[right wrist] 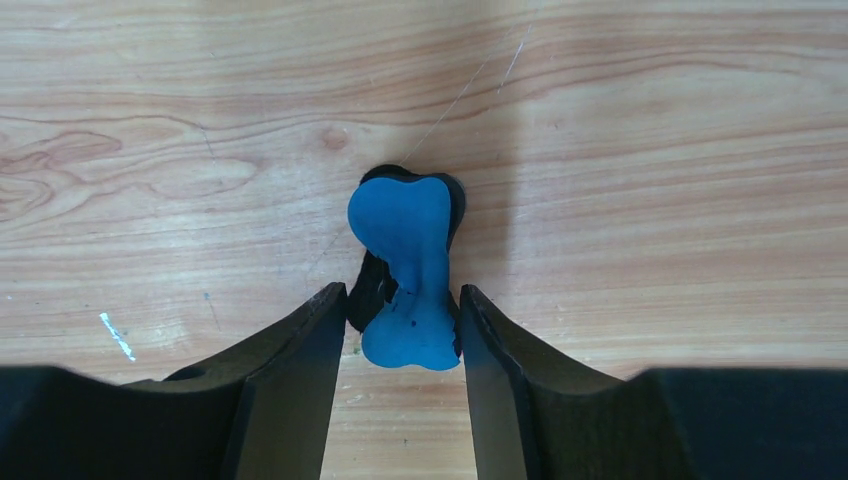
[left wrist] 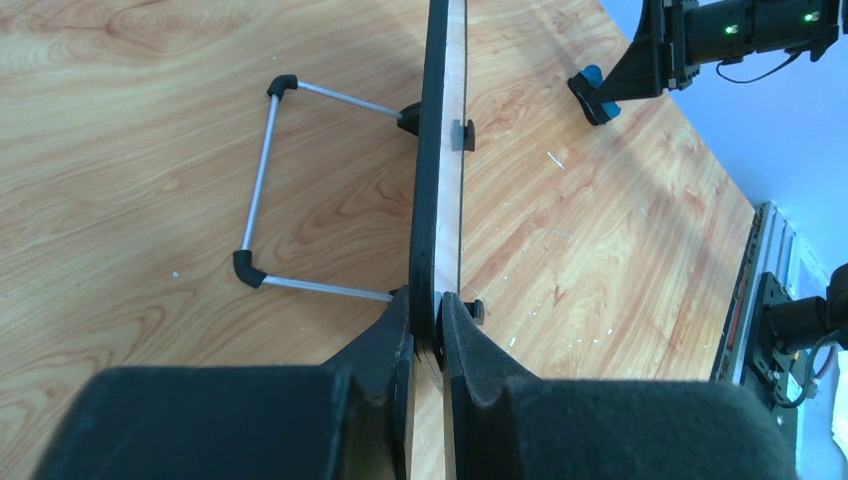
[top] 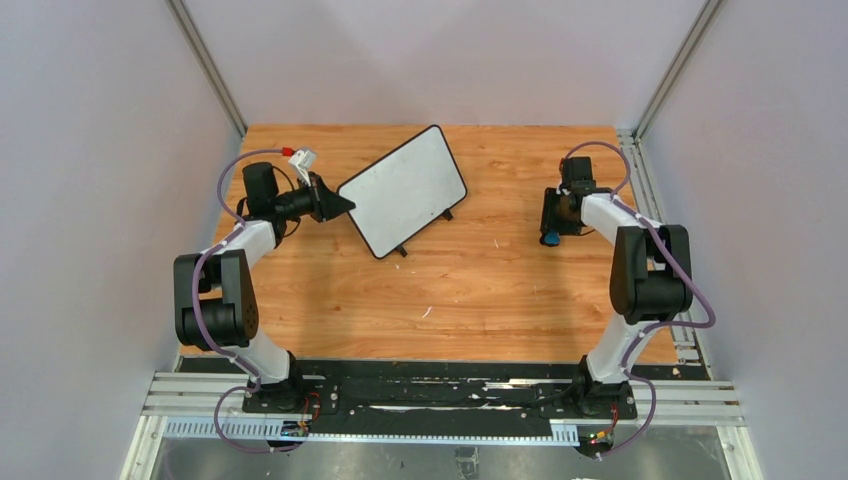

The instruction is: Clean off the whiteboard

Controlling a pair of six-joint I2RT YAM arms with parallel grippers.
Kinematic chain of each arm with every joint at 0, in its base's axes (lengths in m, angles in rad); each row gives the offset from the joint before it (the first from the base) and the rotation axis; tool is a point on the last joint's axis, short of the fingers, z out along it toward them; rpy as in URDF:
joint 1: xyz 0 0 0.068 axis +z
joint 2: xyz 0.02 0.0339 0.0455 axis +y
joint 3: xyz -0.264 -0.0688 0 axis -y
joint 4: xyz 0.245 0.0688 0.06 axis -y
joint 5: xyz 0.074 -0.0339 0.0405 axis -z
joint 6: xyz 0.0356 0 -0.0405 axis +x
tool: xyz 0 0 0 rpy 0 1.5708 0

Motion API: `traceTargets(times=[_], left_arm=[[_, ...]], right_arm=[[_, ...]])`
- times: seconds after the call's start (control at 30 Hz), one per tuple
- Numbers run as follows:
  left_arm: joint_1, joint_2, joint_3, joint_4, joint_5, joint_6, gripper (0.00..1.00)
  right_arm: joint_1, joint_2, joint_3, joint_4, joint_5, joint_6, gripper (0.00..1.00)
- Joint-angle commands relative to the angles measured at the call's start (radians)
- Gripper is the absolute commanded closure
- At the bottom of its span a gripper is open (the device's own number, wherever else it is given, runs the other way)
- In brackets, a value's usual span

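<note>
At the worktop's [top: 450, 290] far left, the left gripper [left wrist: 428, 310] pinches the edge of the propped-up whiteboard [top: 405, 190]. At the far right, the right gripper [right wrist: 400, 290] clamps a blue eraser [right wrist: 405, 225] resting on the wood.

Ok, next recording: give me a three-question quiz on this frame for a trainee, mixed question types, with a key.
1. True or false: the whiteboard lies flat on the table.
2. What sits between the fingers of the right gripper? A) a blue eraser B) a marker C) nothing
3. In a few words: where does the left gripper grip the whiteboard?
Key: 1 false, it stands on edge, propped by its wire stand. 2 A. 3 On its black frame edge, one finger on each face.
</note>
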Motion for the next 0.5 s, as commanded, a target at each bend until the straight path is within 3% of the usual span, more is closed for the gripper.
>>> traceTargets(times=[0.0, 0.13, 0.23, 0.47], left_arm=[[-0.002, 0.044, -0.007, -0.055, -0.063, 0.101, 0.95], [-0.002, 0.034, -0.010, -0.055, -0.064, 0.100, 0.90], [-0.003, 0.034, -0.009, -0.055, -0.065, 0.098, 0.72], [-0.003, 0.028, -0.010, -0.055, -0.058, 0.093, 0.63]], right_arm=[[-0.008, -0.046, -0.016, 0.010, -0.011, 0.014, 0.53], [-0.007, -0.077, -0.042, 0.027, -0.004, 0.022, 0.53], [-0.005, -0.096, -0.054, 0.042, 0.001, 0.019, 0.54], [-0.003, -0.084, -0.048, 0.040, -0.002, 0.015, 0.54]])
